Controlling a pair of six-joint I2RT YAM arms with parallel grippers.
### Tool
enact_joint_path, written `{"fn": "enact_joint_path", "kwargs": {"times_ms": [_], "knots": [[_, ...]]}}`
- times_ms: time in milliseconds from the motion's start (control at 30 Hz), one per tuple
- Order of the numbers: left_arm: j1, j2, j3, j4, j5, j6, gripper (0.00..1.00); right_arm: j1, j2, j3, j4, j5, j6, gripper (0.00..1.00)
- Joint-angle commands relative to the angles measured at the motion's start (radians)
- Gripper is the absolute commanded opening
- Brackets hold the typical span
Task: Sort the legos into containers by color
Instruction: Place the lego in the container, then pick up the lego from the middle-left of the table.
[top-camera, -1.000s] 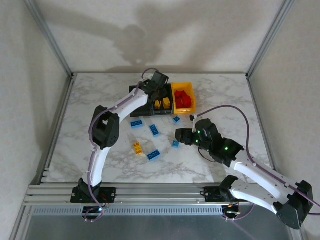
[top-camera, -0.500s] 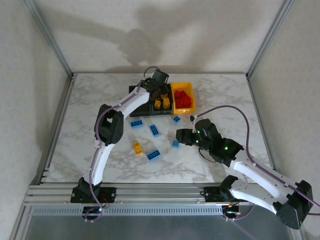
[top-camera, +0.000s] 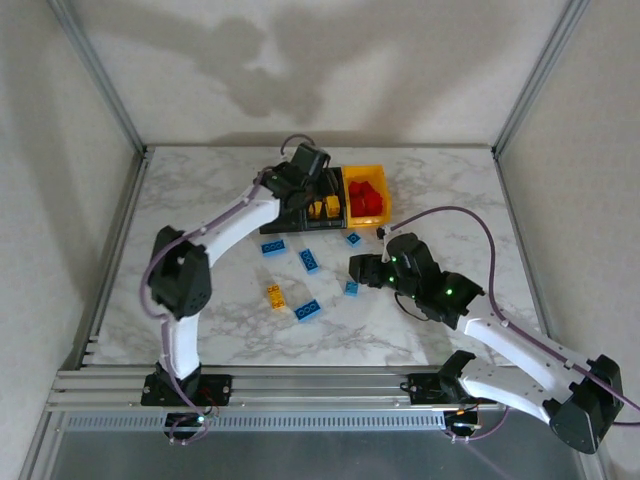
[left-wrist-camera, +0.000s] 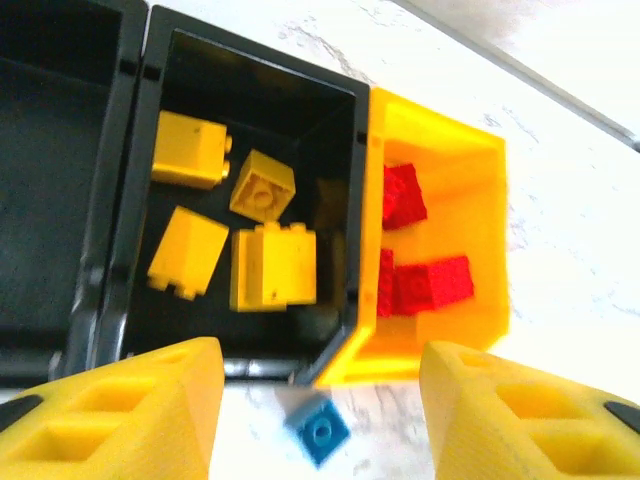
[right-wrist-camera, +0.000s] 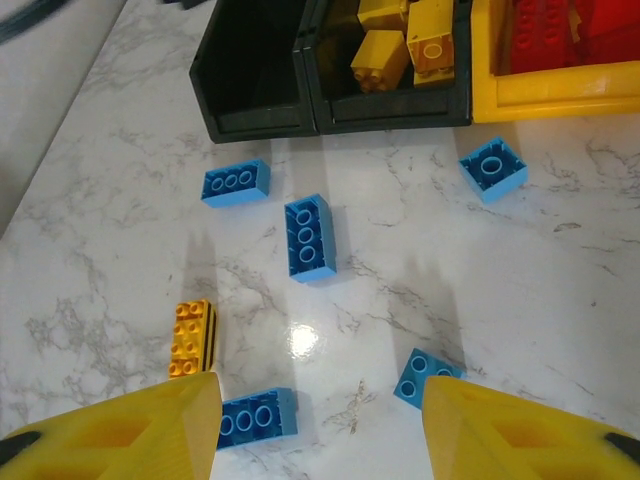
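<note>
Two black bins (right-wrist-camera: 250, 60), one yellow bin (right-wrist-camera: 560, 95). On table (right-wrist-camera: 520, 300): five blue bricks (right-wrist-camera: 308, 237), one yellow brick (right-wrist-camera: 192, 338).

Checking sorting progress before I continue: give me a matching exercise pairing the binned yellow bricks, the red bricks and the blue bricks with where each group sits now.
Column 1:
1. plain yellow plastic bricks
2. red plastic bricks
3. blue studded plastic bricks

Column 2:
A. loose on the white marble table
B. inside the yellow-orange plastic bin
C. inside the middle black plastic bin

Pairs: 1-C, 2-B, 3-A.
</note>
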Motion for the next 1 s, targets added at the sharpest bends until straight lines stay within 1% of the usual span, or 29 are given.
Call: {"fn": "enact_joint_path", "kwargs": {"times_ms": [0,100,200,267,333,433,500,567,667,767,967], "knots": [[0.003,-0.124,-0.144,0.013,0.018,0.033,0.54,-0.006,0.009,0.029,0.011,0.01,-0.029,0.56],[-0.007,-0.248,-0.286,-0.024,-0.049,0.052,0.56,-0.007,0.015,0.036,0.03,-0.021,-0.046,0.56],[-0.007,-0.36,-0.422,-0.07,-0.09,0.057,0.57,-0.007,0.028,0.032,0.048,-0.058,-0.08,0.56],[-0.007,-0.42,-0.496,-0.098,-0.093,0.054,0.57,-0.005,0.035,0.018,0.059,-0.08,-0.107,0.58],[-0.007,-0.475,-0.567,-0.12,-0.092,0.032,0.58,-0.005,0.041,0.009,0.062,-0.14,-0.134,0.6],[-0.011,-0.55,-0.687,-0.115,-0.069,-0.021,0.58,0.01,0.07,0.017,0.047,-0.226,-0.164,0.6],[-0.02,-0.593,-0.761,-0.1,-0.048,-0.054,0.58,0.028,0.103,0.011,0.031,-0.231,-0.173,0.59],[-0.035,-0.625,-0.812,-0.099,-0.057,-0.092,0.59,0.046,0.135,-0.008,0.033,-0.236,-0.172,0.59],[-0.067,-0.655,-0.871,-0.089,-0.059,-0.142,0.6,0.078,0.162,-0.038,0.057,-0.237,-0.158,0.59],[-0.095,-0.655,-0.899,-0.084,-0.069,-0.168,0.62,0.092,0.169,-0.051,0.076,-0.231,-0.15,0.6],[-0.132,-0.549,-0.926,-0.021,-0.063,-0.186,0.63,0.096,0.17,-0.034,0.074,-0.219,-0.158,0.6]]}}
